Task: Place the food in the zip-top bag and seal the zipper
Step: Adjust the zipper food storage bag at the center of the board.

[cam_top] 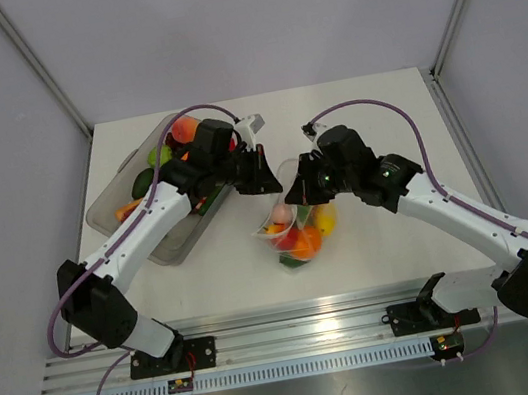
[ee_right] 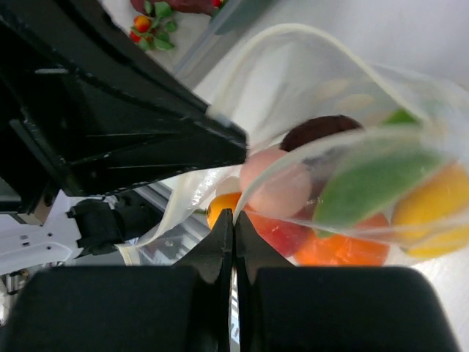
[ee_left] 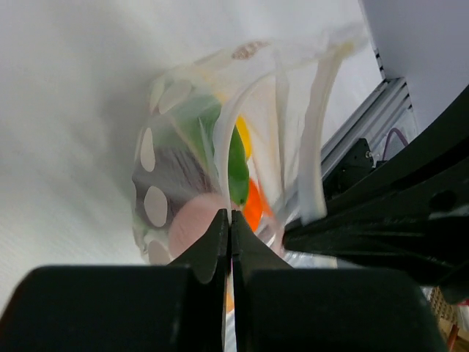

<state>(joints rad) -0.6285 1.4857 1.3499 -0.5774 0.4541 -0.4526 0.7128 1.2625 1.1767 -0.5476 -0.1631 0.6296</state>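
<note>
Two tools meet above the worktop point(cam_top: 376, 260), each with its fingers pressed tight together on the rim of the zip-top bag point(cam_top: 294, 225): the left tool point(ee_left: 229, 217) grips one side of the mouth, the right tool point(ee_right: 233, 217) the other. Between them the zipper point(ee_right: 293, 31) gapes unsealed. Below both tools the bag holds the food point(ee_right: 344, 249): orange, yellow, green and peach-pink pieces. Behind the left tool stands a grey tray point(cam_top: 105, 216) with more pieces in it

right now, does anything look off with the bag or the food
Nothing spilled or damaged. The zip-top bag is pinched at its rim by the left tool and right tool, zipper gaping open, food inside. More food sits in the grey tray.
</note>
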